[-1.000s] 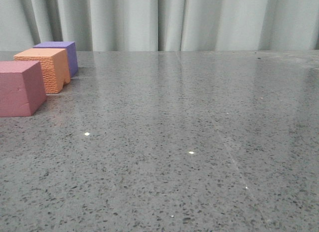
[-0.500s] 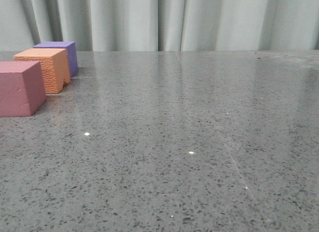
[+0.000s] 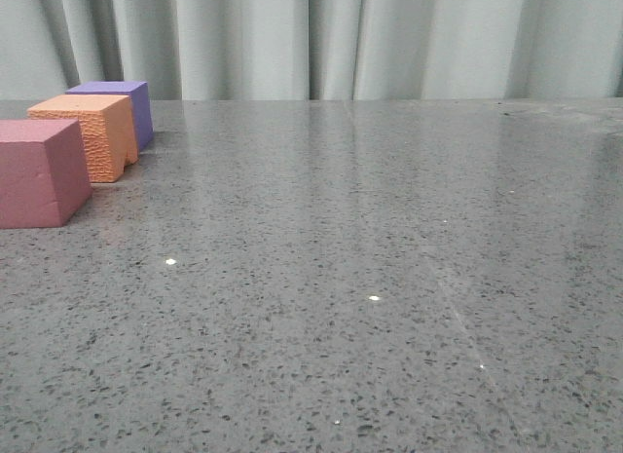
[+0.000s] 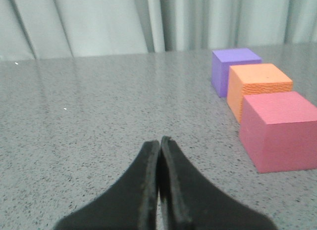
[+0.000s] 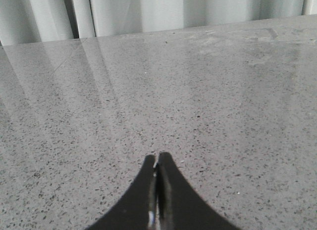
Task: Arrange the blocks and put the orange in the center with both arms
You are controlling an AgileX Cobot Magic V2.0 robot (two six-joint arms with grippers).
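1. Front view: grey speckled table (image 3: 370,278), glossy, backed by pale curtain (image 3: 321,39). Neither gripper in sight from this camera.
2. Three foam cubes, far left of table, lined front to back:
   - pink-red cube (image 3: 41,170), nearest, partly cut by picture edge;
   - orange cube (image 3: 90,133), pebbled side face, in the middle of the line, just behind the pink-red one;
   - purple cube (image 3: 119,107), farthest, close behind the orange one.
   Whether neighbouring cubes touch: cannot tell.
3. All three resting flat and upright on bare tabletop; not stacked, not in any tray or box.
4. Left wrist view: left gripper (image 4: 159,141), black fingers pressed together, nothing between them, low over the table. Same three cubes off to one side of it and ahead, well apart from fingertips: purple cube (image 4: 234,68), orange cube (image 4: 258,86), pink-red cube (image 4: 282,128).
5. Right wrist view: right gripper (image 5: 157,157), black fingers likewise closed tip to tip, holding nothing, above bare speckled surface. Curtain along far table edge. No cubes in this picture.
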